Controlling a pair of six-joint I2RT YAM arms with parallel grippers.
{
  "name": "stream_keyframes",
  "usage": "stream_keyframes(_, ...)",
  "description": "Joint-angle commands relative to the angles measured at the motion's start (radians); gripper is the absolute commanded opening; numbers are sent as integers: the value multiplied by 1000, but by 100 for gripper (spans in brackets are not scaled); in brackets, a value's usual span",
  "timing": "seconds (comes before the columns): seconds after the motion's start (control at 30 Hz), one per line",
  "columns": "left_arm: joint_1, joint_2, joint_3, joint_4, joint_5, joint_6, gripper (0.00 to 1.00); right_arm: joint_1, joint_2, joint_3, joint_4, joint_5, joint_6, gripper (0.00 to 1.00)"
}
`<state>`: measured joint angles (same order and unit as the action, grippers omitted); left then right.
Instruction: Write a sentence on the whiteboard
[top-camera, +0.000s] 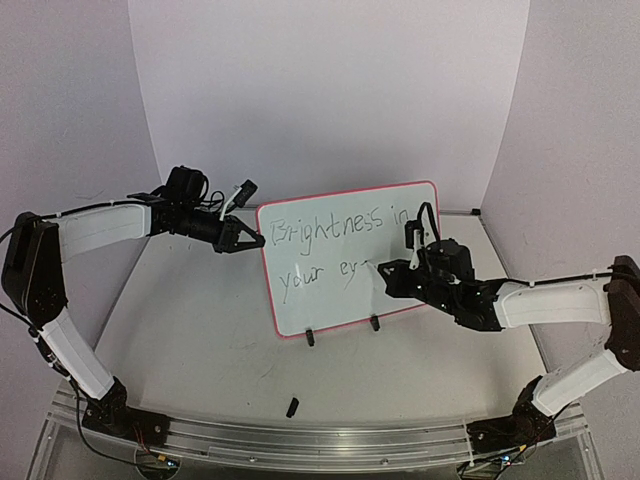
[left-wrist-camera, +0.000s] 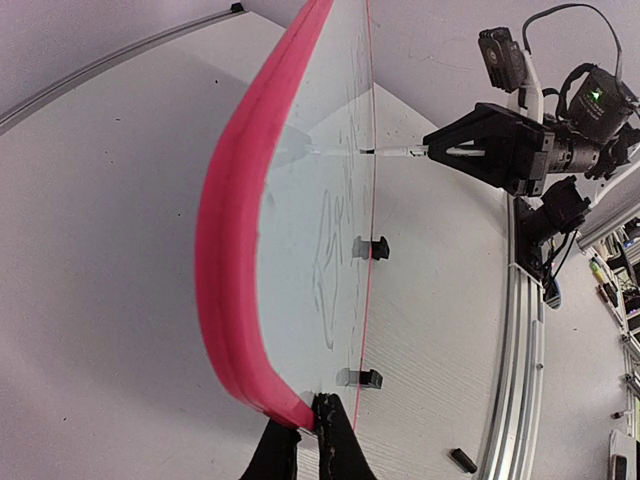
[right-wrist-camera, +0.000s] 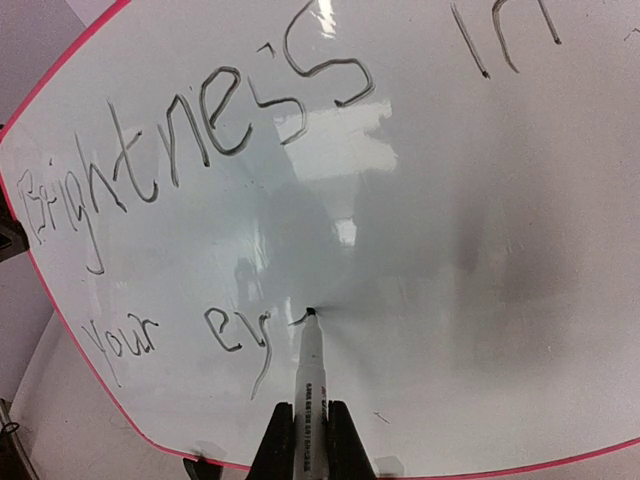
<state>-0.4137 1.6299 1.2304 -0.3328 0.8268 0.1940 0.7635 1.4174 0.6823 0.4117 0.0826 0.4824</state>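
The whiteboard (top-camera: 345, 300), white with a red-pink frame, stands upright on the table, leaning slightly. My left gripper (top-camera: 256, 240) is shut on the frame at the board's upper left edge; the left wrist view shows its black fingertips (left-wrist-camera: 340, 425) pinching the red rim (left-wrist-camera: 225, 250). My right gripper (right-wrist-camera: 310, 412) is shut on a white marker (right-wrist-camera: 309, 365) whose tip touches the whiteboard (right-wrist-camera: 470, 250). The sentence (right-wrist-camera: 220, 130) reads "Brightness in" on the top line and "your ey" below, with a short fresh stroke at the marker tip. From above, the right gripper (top-camera: 388, 272) sits in front of the lower line of the sentence (top-camera: 330, 230).
Two black clip feet (top-camera: 310, 337) (top-camera: 375, 322) hold the board's bottom edge. A small black marker cap (top-camera: 292, 406) lies on the table in front of the board. An aluminium rail (top-camera: 320, 440) runs along the near edge. White backdrop walls close the sides and back.
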Motion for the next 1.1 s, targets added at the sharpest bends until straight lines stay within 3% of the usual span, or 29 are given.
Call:
stream_keyframes(0.0, -22, 6, 0, -54, -95, 131, 0, -8, 13, 25, 54, 11, -7, 0)
stream_keyframes(0.47, -24, 7, 0, -54, -97, 132, 0, -9, 56, 44, 74, -29, -8, 0)
stream_keyframes(1.07, -24, 12, 1, -54, -95, 132, 0, -9, 27, -68, 74, -28, 70, 0)
